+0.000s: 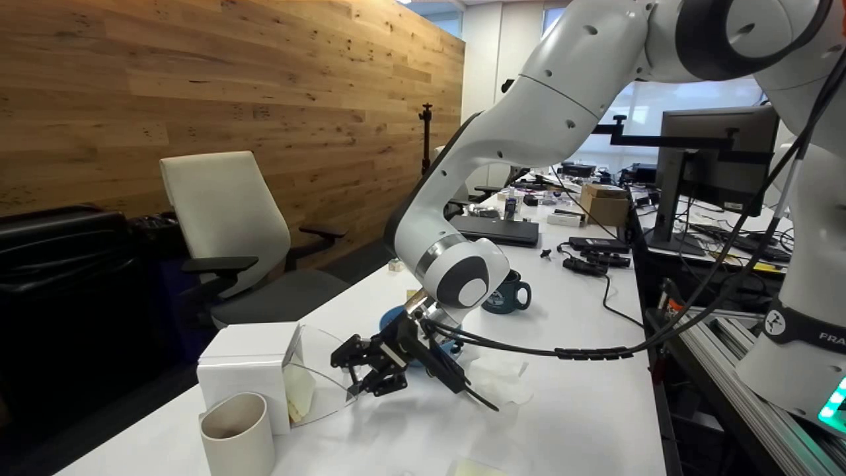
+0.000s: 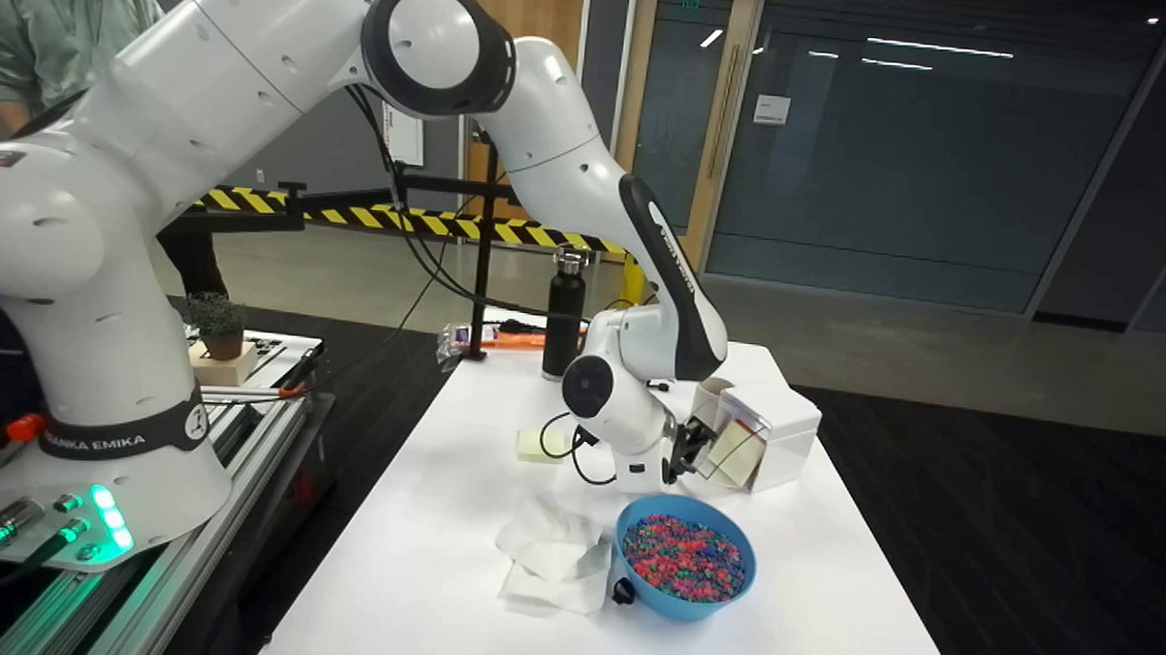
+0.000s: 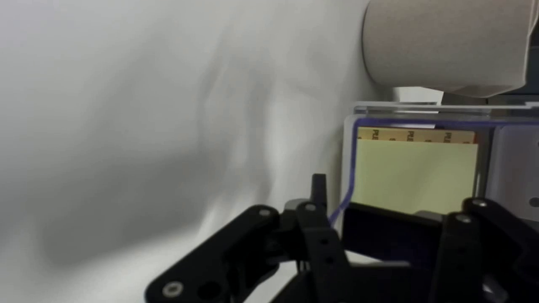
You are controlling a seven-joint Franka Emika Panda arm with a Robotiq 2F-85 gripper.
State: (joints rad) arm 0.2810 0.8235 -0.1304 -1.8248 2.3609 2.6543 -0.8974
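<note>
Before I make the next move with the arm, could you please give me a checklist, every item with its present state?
1. Black gripper at the clear plastic panel of the white box: ok.
2. Firm grip on that panel: cannot tell; the contact is too unclear.
3. Pad of pale yellow paper notes in view at the box: ok.
4. Beige cylindrical cup upright: ok, but it stands close beside the box.
5. Round blue bowl apart from the gripper: ok, a gap shows in an exterior view.
6. Crumpled white paper put away: not ok, it lies beside the bowl.
</note>
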